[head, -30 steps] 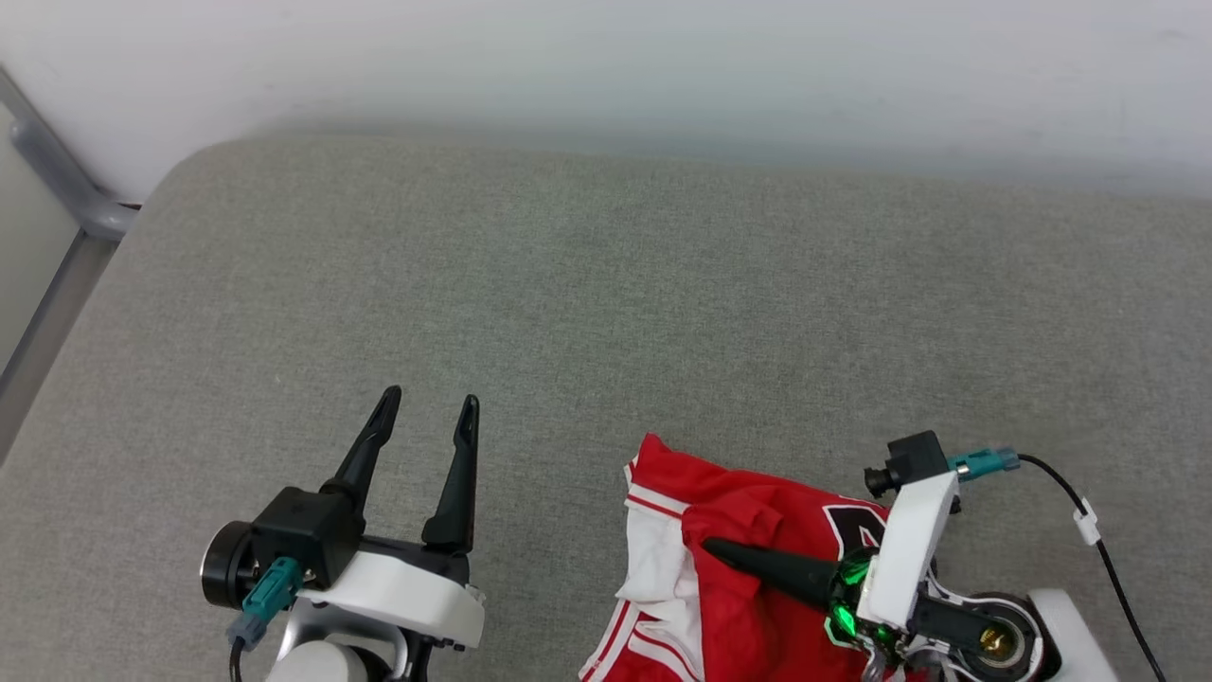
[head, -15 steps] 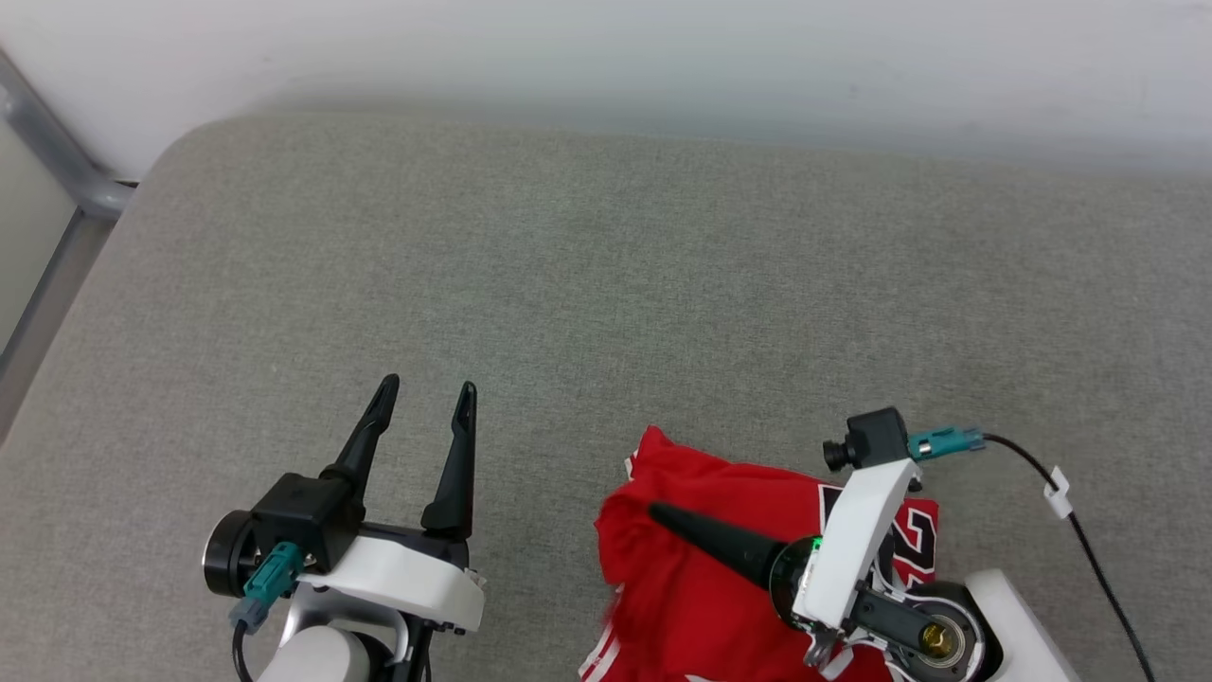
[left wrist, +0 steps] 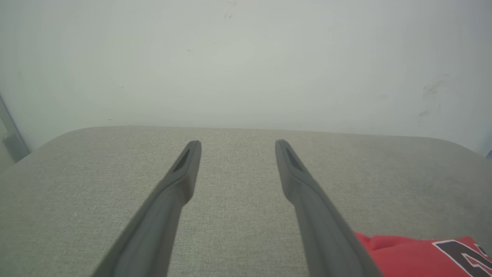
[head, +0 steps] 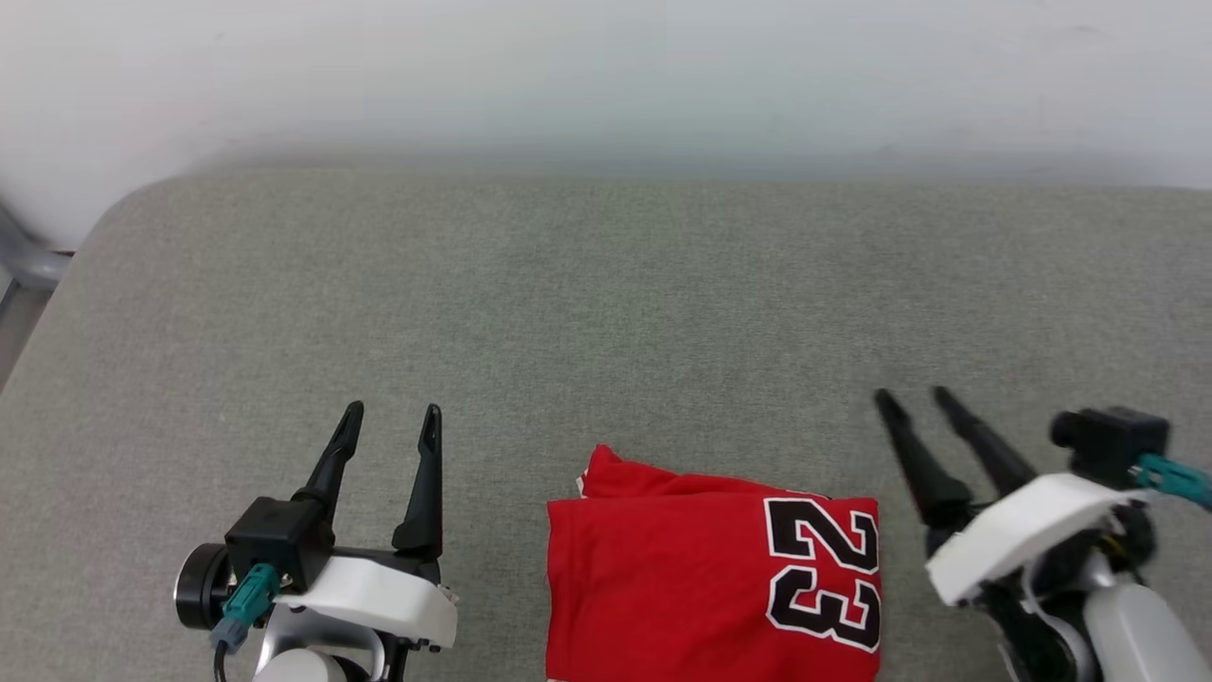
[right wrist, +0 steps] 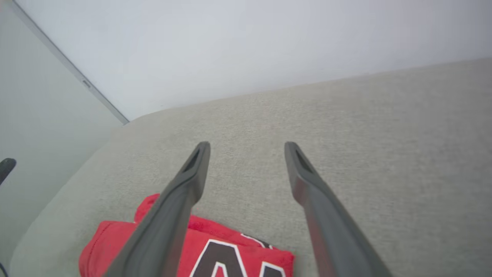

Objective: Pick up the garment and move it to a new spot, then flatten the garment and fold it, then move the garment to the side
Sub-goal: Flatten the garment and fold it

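Note:
The garment, a bright red jersey, lies folded into a flat rectangle at the near edge of the grey surface. Its black-and-white number 23 faces up on the right half. A corner of the garment appears at the lower right of the left wrist view. The garment also sits below the fingers in the right wrist view. My left gripper stands open to the left of it, holding nothing. My right gripper is open just right of it, apart from the cloth.
The grey fabric surface stretches wide beyond the garment up to a white wall. A grey metal frame stands at the far left, past the surface's rounded corner.
My right gripper laid the top fold over, let go of the cloth and swung out to the right, now open. The garment lies flat with the number up. The head camera shifted.

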{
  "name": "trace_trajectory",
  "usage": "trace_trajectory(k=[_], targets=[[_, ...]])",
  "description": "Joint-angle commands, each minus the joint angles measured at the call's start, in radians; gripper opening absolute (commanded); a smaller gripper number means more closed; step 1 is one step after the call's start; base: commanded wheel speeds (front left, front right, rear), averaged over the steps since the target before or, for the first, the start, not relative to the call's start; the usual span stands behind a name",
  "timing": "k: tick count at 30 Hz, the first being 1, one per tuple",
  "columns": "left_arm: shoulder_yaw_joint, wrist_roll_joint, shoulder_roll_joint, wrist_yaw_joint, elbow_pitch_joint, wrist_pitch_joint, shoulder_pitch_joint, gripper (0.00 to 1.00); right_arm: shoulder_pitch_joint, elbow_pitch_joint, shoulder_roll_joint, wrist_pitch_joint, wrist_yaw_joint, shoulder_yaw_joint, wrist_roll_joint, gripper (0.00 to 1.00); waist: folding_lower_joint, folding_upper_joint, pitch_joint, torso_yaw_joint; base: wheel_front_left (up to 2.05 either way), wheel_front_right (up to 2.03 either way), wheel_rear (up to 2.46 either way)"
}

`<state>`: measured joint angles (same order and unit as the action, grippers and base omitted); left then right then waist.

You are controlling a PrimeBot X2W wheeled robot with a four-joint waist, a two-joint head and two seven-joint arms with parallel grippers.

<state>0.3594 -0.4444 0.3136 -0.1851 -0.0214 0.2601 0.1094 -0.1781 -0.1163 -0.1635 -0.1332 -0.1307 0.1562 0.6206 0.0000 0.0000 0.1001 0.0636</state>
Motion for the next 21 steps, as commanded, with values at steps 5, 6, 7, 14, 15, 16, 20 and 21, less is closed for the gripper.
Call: trace_trajectory(k=[5, 6, 7, 14, 15, 16, 20, 21], targets=[[-0.02, 0.008, 0.0, -0.015, -0.002, 0.007, -0.037, 1.0, 0.08, 0.049, 0.02, 0.113, 0.0, -0.166, -0.23, 1.0, 0.0, 0.0, -0.035, -0.037, 0.0, 0.0, 0.0], [-0.023, 0.008, 0.0, -0.017, -0.003, 0.007, -0.043, 1.0, 0.092, 0.066, 0.028, 0.128, 0.0, -0.187, -0.264, 1.0, 0.0, 0.0, -0.041, -0.042, 0.0, 0.0, 0.0], [-0.027, 0.008, -0.001, -0.017, -0.004, 0.007, -0.049, 1.0, 0.104, 0.082, 0.032, 0.136, 0.0, -0.203, -0.295, 1.0, 0.0, 0.0, -0.047, -0.047, 0.0, 0.0, 0.0], [-0.037, 0.019, -0.001, -0.02, -0.022, 0.007, -0.093, 1.0, 0.202, 0.195, 0.055, 0.14, 0.0, -0.236, -0.412, 1.0, 0.0, 0.0, -0.095, -0.071, 0.0, 0.0, 0.0], [-0.037, 0.015, -0.003, -0.017, -0.025, 0.007, -0.1, 1.0, 0.218, 0.208, 0.056, 0.134, 0.0, -0.236, -0.424, 1.0, 0.0, 0.0, -0.101, -0.073, 0.0, 0.0, 0.0], [-0.039, 0.014, -0.004, -0.017, -0.029, 0.007, -0.106, 1.0, 0.234, 0.224, 0.059, 0.127, 0.0, -0.237, -0.435, 1.0, 0.0, 0.0, -0.107, -0.074, 0.0, 0.0, 0.0], [-0.045, 0.014, -0.007, -0.013, -0.037, 0.007, -0.12, 1.0, 0.297, 0.278, 0.072, 0.105, 0.0, -0.239, -0.457, 1.0, 0.0, 0.0, -0.117, -0.075, 0.0, 0.0, 0.0], [-0.047, 0.015, -0.008, -0.013, -0.04, 0.007, -0.124, 1.0, 0.31, 0.289, 0.075, 0.101, 0.0, -0.239, -0.46, 1.0, 0.0, 0.0, -0.119, -0.075, 0.0, 0.0, 0.0]])
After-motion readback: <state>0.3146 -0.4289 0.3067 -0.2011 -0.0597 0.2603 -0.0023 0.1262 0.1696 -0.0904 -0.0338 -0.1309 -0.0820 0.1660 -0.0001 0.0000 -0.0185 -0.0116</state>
